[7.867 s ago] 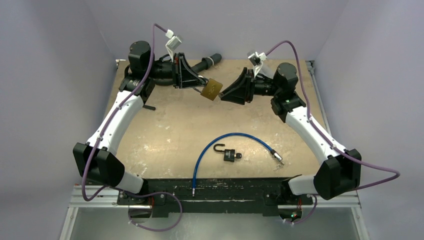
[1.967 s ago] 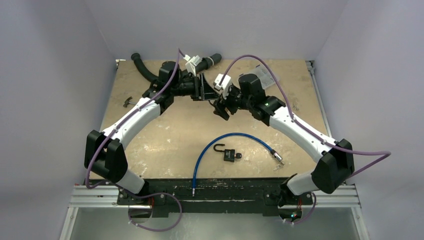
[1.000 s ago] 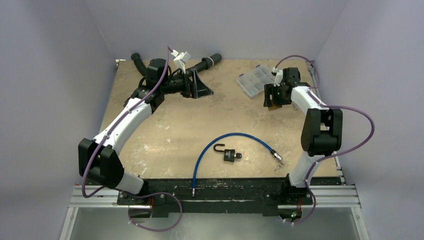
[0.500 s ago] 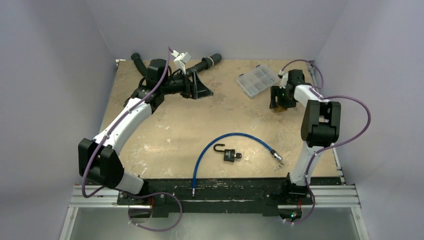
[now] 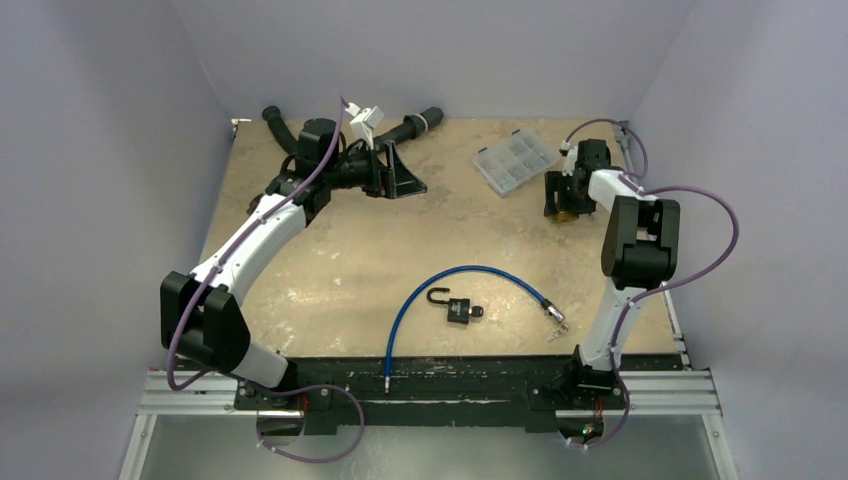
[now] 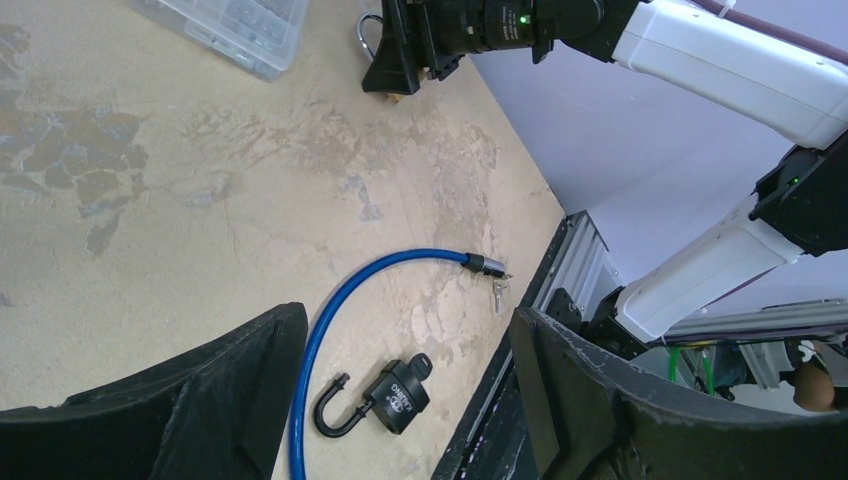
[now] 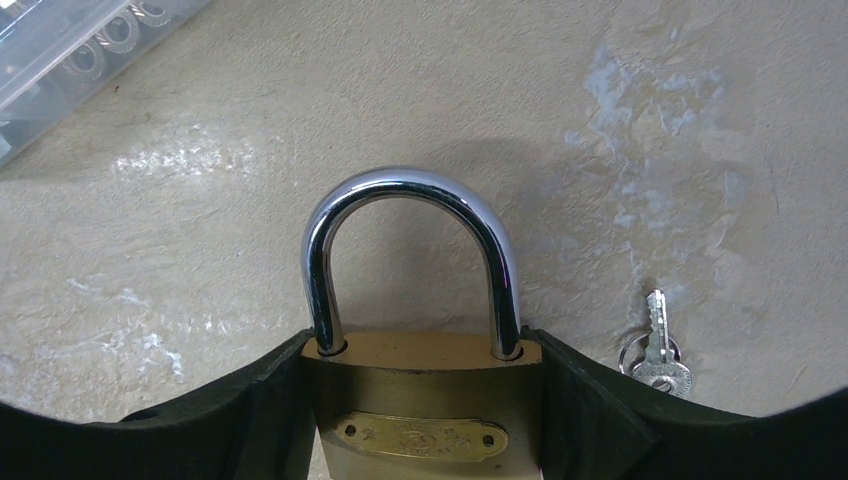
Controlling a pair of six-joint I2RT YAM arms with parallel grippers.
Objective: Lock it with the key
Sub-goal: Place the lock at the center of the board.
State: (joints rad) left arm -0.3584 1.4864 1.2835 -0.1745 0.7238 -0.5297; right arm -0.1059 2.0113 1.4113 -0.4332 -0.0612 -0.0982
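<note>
Carried brass padlock (image 7: pixel 424 395) rightward, clamped in right end effector (image 5: pixel 560 196), near loose key (image 7: pixel 655 352). Found left end effector (image 6: pixel 405 325) wide, empty. Judged key pickup next.

Soft, even light fills all three views, and shadows are faint. In the right wrist view, glare streaks the shackle (image 7: pixel 405 188) of the brass padlock (image 7: pixel 420 395), which casts a dim shadow on the desk (image 7: pixel 650 120). The dark fingers (image 7: pixel 240 425) at the lower edge look slightly blurred.
</note>
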